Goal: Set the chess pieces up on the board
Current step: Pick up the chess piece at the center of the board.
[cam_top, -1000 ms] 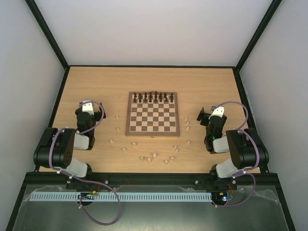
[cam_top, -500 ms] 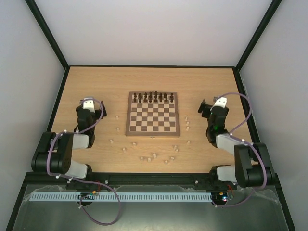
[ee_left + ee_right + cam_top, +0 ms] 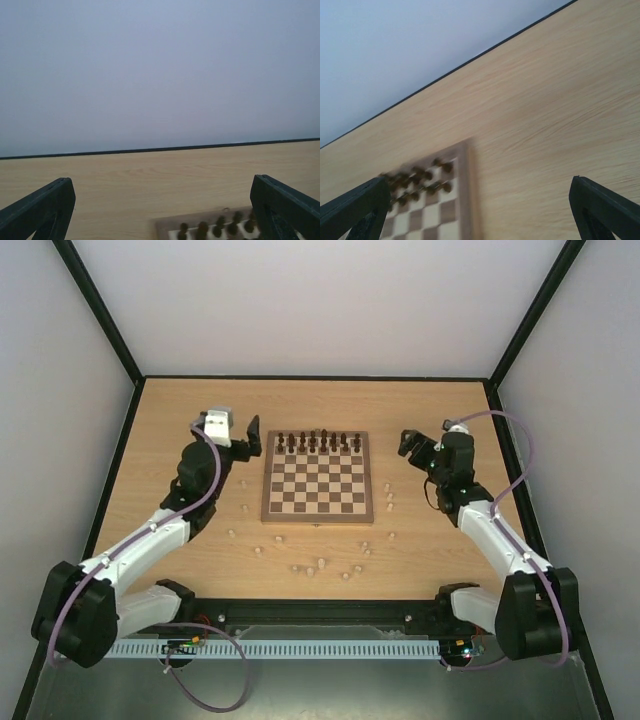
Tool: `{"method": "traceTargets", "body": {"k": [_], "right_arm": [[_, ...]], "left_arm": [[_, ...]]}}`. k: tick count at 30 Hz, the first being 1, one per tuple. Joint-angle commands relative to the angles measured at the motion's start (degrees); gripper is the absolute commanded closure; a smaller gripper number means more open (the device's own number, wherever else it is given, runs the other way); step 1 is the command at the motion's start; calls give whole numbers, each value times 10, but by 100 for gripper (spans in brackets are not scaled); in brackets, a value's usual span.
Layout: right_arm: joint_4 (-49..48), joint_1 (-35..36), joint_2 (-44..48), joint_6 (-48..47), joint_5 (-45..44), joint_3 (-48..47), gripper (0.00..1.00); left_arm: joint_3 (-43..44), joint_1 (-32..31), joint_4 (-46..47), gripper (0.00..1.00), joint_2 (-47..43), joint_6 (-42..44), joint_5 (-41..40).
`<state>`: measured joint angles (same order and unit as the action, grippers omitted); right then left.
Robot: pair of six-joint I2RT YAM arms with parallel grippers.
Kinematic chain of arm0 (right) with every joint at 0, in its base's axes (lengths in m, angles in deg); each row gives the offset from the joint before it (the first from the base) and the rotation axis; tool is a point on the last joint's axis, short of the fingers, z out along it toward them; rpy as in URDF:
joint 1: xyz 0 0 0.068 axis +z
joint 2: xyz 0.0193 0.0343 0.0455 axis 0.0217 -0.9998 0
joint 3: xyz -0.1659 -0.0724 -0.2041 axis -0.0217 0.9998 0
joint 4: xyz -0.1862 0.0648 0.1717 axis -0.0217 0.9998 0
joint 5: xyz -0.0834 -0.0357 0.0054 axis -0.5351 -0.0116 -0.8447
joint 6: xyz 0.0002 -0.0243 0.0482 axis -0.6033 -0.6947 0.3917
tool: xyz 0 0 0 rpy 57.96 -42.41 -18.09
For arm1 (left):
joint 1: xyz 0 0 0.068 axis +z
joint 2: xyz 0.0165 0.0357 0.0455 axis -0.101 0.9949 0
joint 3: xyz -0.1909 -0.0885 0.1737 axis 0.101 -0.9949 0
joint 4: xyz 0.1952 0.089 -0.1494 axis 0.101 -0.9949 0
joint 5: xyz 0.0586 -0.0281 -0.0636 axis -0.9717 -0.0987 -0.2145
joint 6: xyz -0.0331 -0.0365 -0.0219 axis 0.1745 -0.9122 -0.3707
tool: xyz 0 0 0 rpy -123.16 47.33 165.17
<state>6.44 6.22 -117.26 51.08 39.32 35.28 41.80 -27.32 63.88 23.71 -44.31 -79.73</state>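
Left tool [image 3: 250,437] spread wide, holding nothing, near the far-left corner of the board [image 3: 317,490]. Pale chess pieces [image 3: 320,565] scattered on the surface [image 3: 180,410] around its near side and flanks. Right tool [image 3: 410,444] likewise spread, empty, off the far-right corner.

The chess pieces [image 3: 320,564] lie scattered before and beside the board [image 3: 317,485].

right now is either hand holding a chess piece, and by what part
Nothing is held. The left hand and right hand are both open and empty, beside the board.
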Motion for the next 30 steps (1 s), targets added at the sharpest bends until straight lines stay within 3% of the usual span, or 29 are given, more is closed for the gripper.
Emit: {"method": "traceTargets", "body": {"k": [1, 4, 8, 12, 16, 19, 22, 26, 30], "right_arm": [[94, 16, 39, 38, 108, -34, 1], [166, 13, 81, 116, 77, -36, 1], [162, 15, 95, 109, 183, -28, 1], [186, 47, 98, 95, 146, -36, 1], [201, 90, 96, 78, 34, -32, 1], [235, 118, 77, 54, -37, -51, 1], [264, 148, 60, 27, -116, -70, 1], [290, 159, 46, 2, -150, -72, 3], [310, 159, 18, -7, -162, -76, 4]], "left_arm": [[59, -47, -115, 1, -16, -19, -56], [74, -95, -151, 1, -34, -43, -76], [131, -138, -251, 1, -26, -129, -90], [178, -152, -368, 1, -13, -173, -21], [137, -179, -348, 1, -62, -150, 34], [105, -178, -342, 1, -93, -186, 17], [72, -173, -317, 1, -103, -181, 84], [34, -172, -268, 1, -79, -204, 104], [50, -173, -293, 1, -36, -206, 55]]}}
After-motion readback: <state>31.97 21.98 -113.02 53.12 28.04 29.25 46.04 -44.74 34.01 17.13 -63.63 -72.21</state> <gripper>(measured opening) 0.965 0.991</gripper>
